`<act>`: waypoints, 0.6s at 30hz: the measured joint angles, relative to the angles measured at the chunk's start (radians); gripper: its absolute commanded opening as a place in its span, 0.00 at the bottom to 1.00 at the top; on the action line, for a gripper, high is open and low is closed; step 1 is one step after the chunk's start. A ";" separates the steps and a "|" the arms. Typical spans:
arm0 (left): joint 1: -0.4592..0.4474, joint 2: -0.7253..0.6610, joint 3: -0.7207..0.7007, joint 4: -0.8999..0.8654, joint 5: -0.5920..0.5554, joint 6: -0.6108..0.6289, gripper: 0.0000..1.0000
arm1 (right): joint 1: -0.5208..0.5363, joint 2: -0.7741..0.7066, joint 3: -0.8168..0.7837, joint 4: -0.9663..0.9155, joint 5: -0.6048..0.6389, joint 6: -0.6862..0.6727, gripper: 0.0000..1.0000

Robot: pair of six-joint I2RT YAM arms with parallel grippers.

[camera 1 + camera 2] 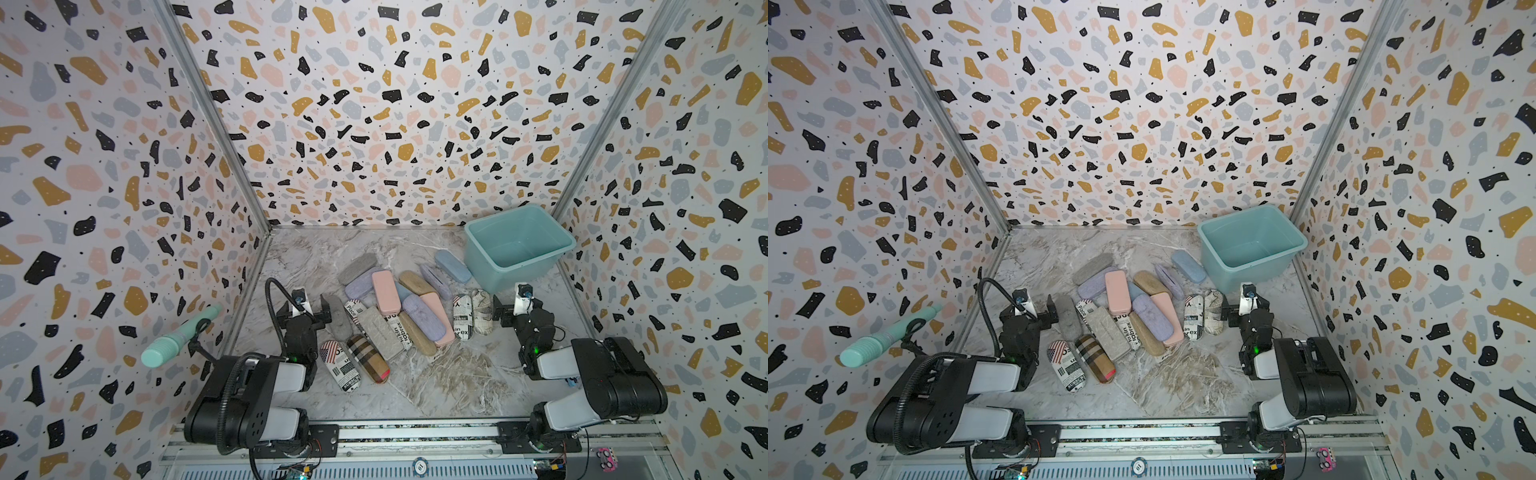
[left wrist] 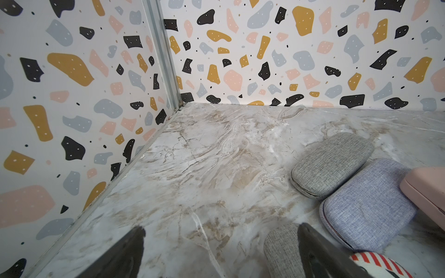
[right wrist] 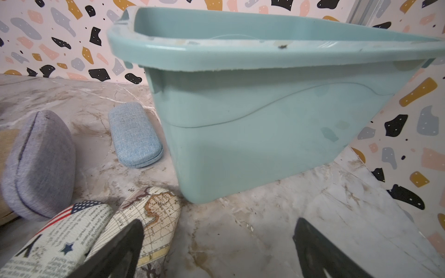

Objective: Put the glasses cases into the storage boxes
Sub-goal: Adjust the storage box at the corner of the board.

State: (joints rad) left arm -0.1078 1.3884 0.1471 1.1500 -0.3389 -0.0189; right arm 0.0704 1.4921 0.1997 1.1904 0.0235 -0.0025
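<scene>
While the left gripper point(image 2: 220, 231) and right gripper point(image 3: 216, 223) are held wide open and empty, the glasses cases point(image 1: 424, 318) are heaped beside the empty teal tub point(image 1: 523, 274); overlapping neighbours could be dragged along, or a rounded case squeezed out.

Newspaper case point(image 1: 352, 309), left part of the pile mid-table: "Place" readable. Print strip point(image 1: 1136, 332) poking out past the grey case point(image 1: 377, 328): "akin", roughly "abrex"; can't tell if it is the same case. Second newspaper case point(image 1: 462, 320), toward the table's right edge: "Y", "in", "rex". Flag-print case point(image 1: 341, 365), nearest the front edge: print too small to read.
</scene>
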 measured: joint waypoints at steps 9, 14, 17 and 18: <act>0.000 0.000 0.000 0.000 0.000 0.000 1.00 | 0.000 0.000 0.000 0.000 0.000 0.000 0.99; 0.000 0.000 0.000 0.000 0.000 0.000 1.00 | 0.000 0.000 0.000 0.000 0.000 0.000 0.99; 0.000 -0.017 0.015 -0.047 0.001 0.001 1.00 | 0.013 -0.004 0.001 -0.007 0.051 0.002 0.99; 0.000 -0.040 0.040 -0.108 0.000 0.001 0.99 | 0.017 -0.016 0.004 -0.027 0.071 0.004 0.99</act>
State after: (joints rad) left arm -0.1078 1.3479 0.1867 1.0424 -0.3386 -0.0181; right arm 0.0872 1.4765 0.2039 1.1629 0.0948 0.0017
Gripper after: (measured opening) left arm 0.995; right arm 0.989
